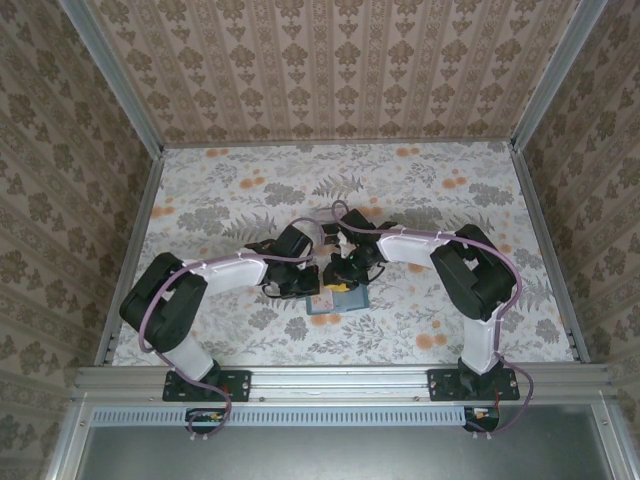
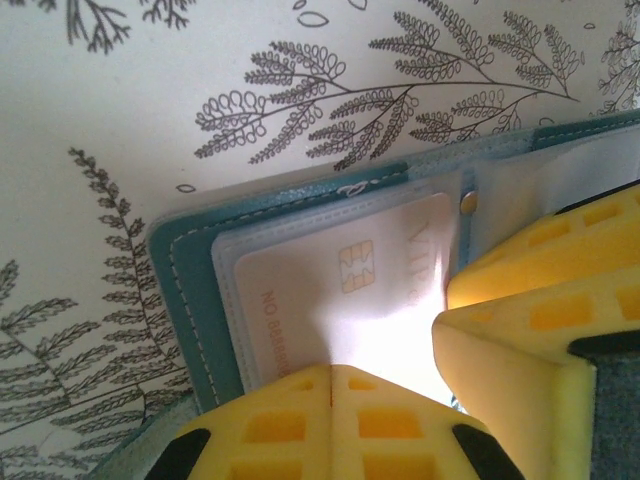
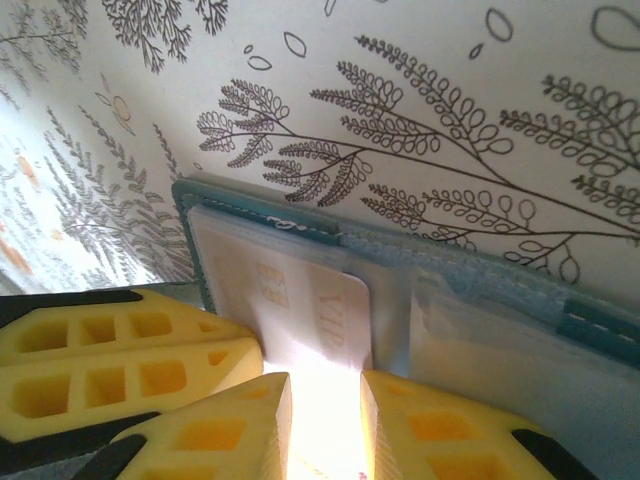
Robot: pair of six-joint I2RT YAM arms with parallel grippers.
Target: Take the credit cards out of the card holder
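Observation:
The teal card holder (image 1: 326,304) lies open on the floral table, just in front of both grippers. A pale pinkish credit card (image 2: 340,290) with a gold chip and "VIP" lettering sits in a clear sleeve on the holder's left panel (image 2: 185,270). My left gripper (image 2: 331,372) is shut, its yellow tips meeting on the near edge of that card. My right gripper (image 3: 325,400) is open, and the same card (image 3: 300,300) shows in the gap between its yellow fingers. The holder's stitched rim (image 3: 300,222) runs behind the card. No dark card shows.
The right panel (image 3: 520,340) holds empty-looking clear sleeves. A snap stud (image 2: 468,202) sits at the fold. The two grippers crowd each other: right fingers (image 2: 530,300) beside my left, left fingers (image 3: 100,350) beside my right. Patterned walls (image 1: 330,70) enclose the table.

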